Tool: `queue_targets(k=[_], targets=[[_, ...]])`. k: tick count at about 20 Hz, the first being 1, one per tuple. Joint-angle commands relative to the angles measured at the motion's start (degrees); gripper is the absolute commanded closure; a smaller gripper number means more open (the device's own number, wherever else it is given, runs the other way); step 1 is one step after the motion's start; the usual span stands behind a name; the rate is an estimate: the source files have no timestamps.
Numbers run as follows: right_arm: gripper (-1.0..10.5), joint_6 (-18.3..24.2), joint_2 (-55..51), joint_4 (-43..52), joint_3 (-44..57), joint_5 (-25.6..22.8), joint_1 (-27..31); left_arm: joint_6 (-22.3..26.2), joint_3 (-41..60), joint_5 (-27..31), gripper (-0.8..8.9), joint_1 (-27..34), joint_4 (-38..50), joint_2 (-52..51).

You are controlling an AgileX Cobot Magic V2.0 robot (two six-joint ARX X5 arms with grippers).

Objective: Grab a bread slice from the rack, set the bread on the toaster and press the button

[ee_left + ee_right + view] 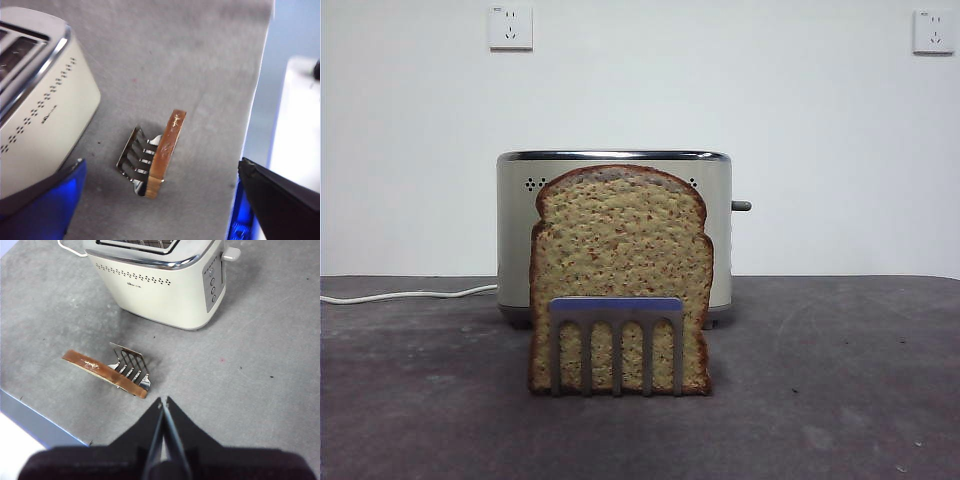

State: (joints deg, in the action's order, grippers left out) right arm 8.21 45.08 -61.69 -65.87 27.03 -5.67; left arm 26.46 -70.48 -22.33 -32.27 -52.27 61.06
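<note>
Left gripper point(160, 200): jaws spread wide, empty, high above the table; the slice of bread point(164, 152) stands between and ahead of them.
Right gripper point(164, 402): jaws pressed together, holding nothing, well clear of the bread.
Bread: upright against the rack point(616, 345), the toaster point(515, 230) beyond it.
Risk: a pinch on the thin crust could tip the slice or drag the light rack along.
Risk: a tilted slice may catch the toaster's chrome rim.

Bread point(166, 150) upright against rack point(134, 160); toaster point(40, 110) near
</note>
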Motion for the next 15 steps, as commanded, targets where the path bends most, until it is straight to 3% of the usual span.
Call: queue_targets(k=[1, 3, 9, 15], targets=[[9.6, 0.4, 0.3, 0.3, -0.1, 0.1, -0.2, 5.1, -1.3, 5.2, 1.88, -4.3, 0.4, 4.8], [9.6, 0.4, 0.5, 0.3, -0.1, 0.1, -0.1, 7.3, -2.3, 9.0, 1.88, -7.1, 1.3, 8.9], [9.6, 0.4, 1.6, 0.2, -0.1, 0.1, -0.2, 11.7, -2.4, 12.5, 1.88, -12.0, 4.9, 18.5], [9.6, 0.4, 1.8, 0.2, -0.1, 0.1, -0.2, 11.8, -2.4, 13.4, 1.89, -13.3, 5.8, 26.2]])
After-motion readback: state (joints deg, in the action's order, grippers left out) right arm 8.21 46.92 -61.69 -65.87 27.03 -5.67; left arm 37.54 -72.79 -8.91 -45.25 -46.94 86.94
